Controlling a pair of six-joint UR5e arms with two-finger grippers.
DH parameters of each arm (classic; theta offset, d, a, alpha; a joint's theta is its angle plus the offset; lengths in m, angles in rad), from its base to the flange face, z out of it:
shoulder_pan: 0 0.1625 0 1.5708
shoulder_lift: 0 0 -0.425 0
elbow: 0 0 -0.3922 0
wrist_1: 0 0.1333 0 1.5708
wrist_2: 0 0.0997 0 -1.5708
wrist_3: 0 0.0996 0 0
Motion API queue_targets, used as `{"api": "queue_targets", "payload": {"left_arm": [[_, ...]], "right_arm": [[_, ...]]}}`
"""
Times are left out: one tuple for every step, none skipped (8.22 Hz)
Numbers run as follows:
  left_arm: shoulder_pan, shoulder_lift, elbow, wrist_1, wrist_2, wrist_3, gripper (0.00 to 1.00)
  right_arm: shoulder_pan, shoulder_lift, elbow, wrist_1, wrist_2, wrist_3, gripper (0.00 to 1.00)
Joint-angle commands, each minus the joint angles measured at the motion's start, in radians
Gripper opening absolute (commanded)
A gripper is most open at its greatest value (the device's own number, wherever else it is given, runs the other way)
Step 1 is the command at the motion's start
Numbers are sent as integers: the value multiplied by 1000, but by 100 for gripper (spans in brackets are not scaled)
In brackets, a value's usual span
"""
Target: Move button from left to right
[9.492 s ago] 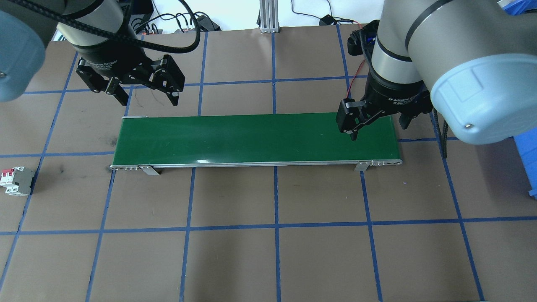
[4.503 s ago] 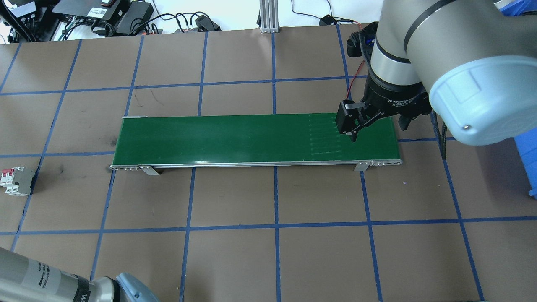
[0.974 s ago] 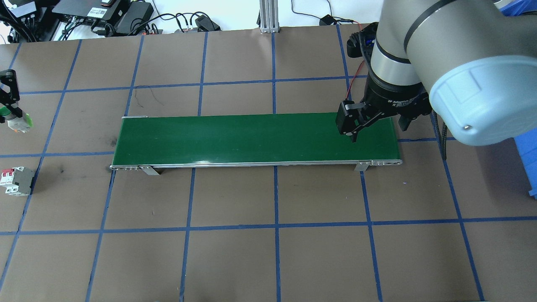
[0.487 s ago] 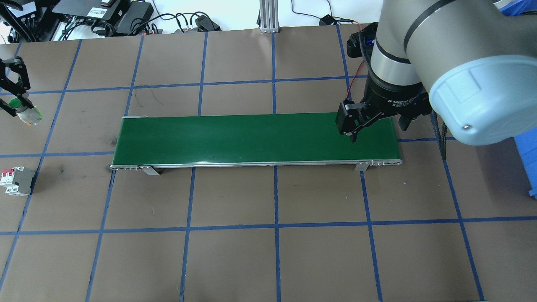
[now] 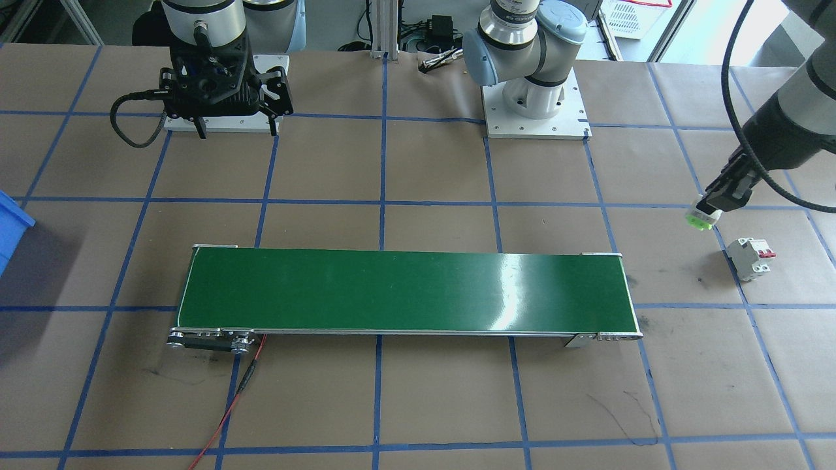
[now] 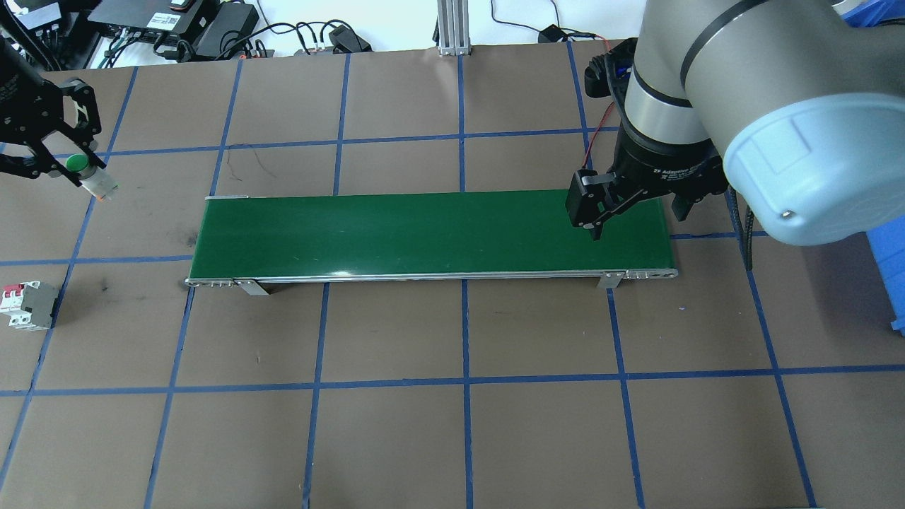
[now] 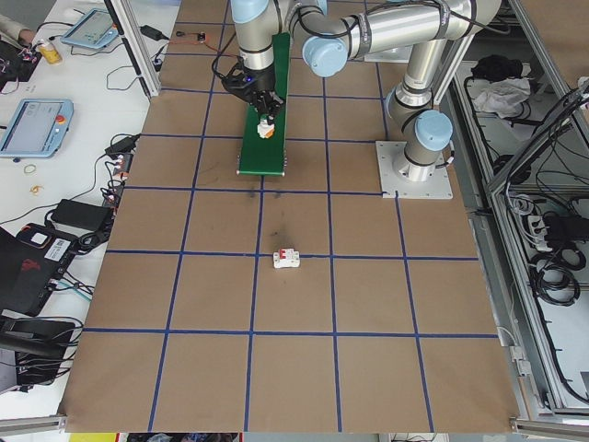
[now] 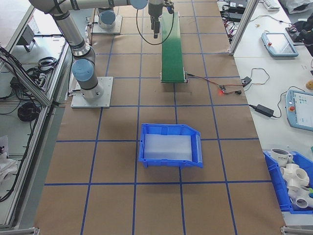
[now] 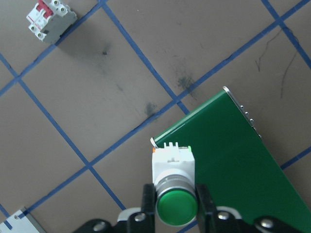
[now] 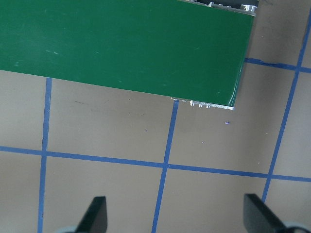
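The button, green cap with a white body, hangs in the air left of the green conveyor belt. My left gripper is shut on it. In the left wrist view the button sits between the fingers, just over the belt's left end corner. From the front, the button shows below the left gripper. My right gripper stands open above the belt's right end with nothing in it; its spread fingertips frame bare table beside the belt.
A white circuit breaker with red levers lies on the table at the left, but at the right in the front view. A blue bin stands beyond the belt's right end. A red wire runs from the belt.
My left gripper has carried the button to the right and slightly farther back, toward the belt's left end. The right arm has stayed still.
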Motion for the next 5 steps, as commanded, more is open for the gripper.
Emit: {"api": "queue_targets", "payload": {"left_arm": [[-82, -19, -8, 1, -84, -326, 0], [-90, -27, -25, 10, -94, -377, 0], [-90, -34, -60, 52, -148, -481, 0], [-91, -46, -97, 151, -154, -566, 0], [-91, -72, -124, 222, -156, -656, 0]], "right_arm": [[0, 2, 0, 2, 0, 0, 100], [0, 2, 2, 2, 0, 0, 100], [0, 2, 3, 2, 0, -2, 100], [0, 2, 6, 2, 0, -2, 100], [0, 2, 8, 2, 0, -2, 100]]}}
